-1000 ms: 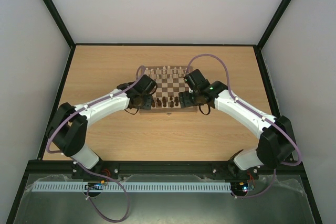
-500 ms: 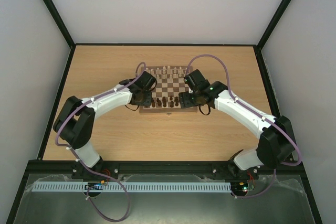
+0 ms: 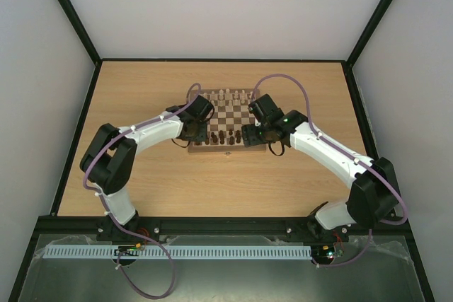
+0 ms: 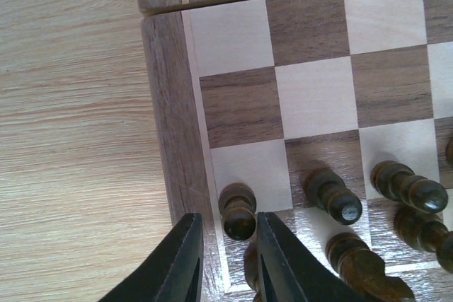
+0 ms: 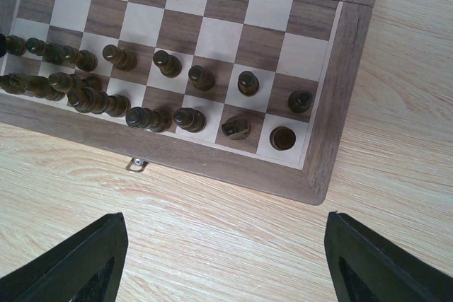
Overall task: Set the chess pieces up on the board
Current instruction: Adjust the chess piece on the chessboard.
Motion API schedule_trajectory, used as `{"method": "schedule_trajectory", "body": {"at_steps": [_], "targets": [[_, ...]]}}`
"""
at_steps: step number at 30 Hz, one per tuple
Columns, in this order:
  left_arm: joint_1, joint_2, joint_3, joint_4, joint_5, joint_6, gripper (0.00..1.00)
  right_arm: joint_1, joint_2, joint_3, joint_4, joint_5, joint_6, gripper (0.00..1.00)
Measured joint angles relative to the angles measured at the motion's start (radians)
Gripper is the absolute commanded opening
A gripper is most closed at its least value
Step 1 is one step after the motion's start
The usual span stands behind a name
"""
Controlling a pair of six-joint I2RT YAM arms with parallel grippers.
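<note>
End effector, left (image 4: 228,221): black fingers (image 4: 185,259) stand a narrow gap apart over the board's near-left corner. The head of one dark pawn (image 4: 238,211) sits between them. I cannot tell whether they grip it or only flank it.
Pawn between the fingers: upright on the outermost file, just inside the border frame.
End effector, right (image 5: 225,218): spread wide with nothing between the fingers. It hangs over bare table just in front of the board's near edge, near the right corner.
Chess pieces (image 5: 166,63): dark brown, in two rows along the board's near side. The right half is evenly spaced, one to a square. Towards the left end they also stand upright, about one to a square.
Board (image 5: 322,139): lies flat mid-table with its clasp (image 5: 136,165) facing the arms.
Cream pieces (image 3: 230,94): lined up along the far edge.
Arms: the left arm (image 3: 152,132) and right arm (image 3: 325,150) curve in from either side to the board's near corners.
Table (image 5: 396,196): light wood grain.
</note>
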Motion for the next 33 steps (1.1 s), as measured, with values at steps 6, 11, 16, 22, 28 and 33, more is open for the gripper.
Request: {"method": "schedule_trajectory", "body": {"at_steps": [6,11,16,22,28,33], "targets": [[0.000,0.002,0.001,0.008,0.011,0.004,0.19,0.000,0.000,-0.003,0.003,-0.002,0.000,0.76],[0.000,0.013,0.008,0.011,0.021,0.008,0.18,0.000,0.000,-0.004,0.005,-0.003,0.000,0.76],[0.000,0.016,0.014,0.014,0.026,0.011,0.17,0.000,0.000,-0.004,0.006,-0.004,0.000,0.76],[0.000,0.016,0.016,0.015,0.035,0.012,0.16,0.000,0.000,-0.004,0.006,-0.004,0.000,0.76],[0.000,0.016,0.016,0.015,0.045,0.013,0.16,0.000,0.000,-0.006,0.006,-0.004,0.000,0.75],[0.000,0.016,0.016,0.015,0.048,0.013,0.18,0.000,0.000,-0.006,0.006,-0.004,0.000,0.76]]}}
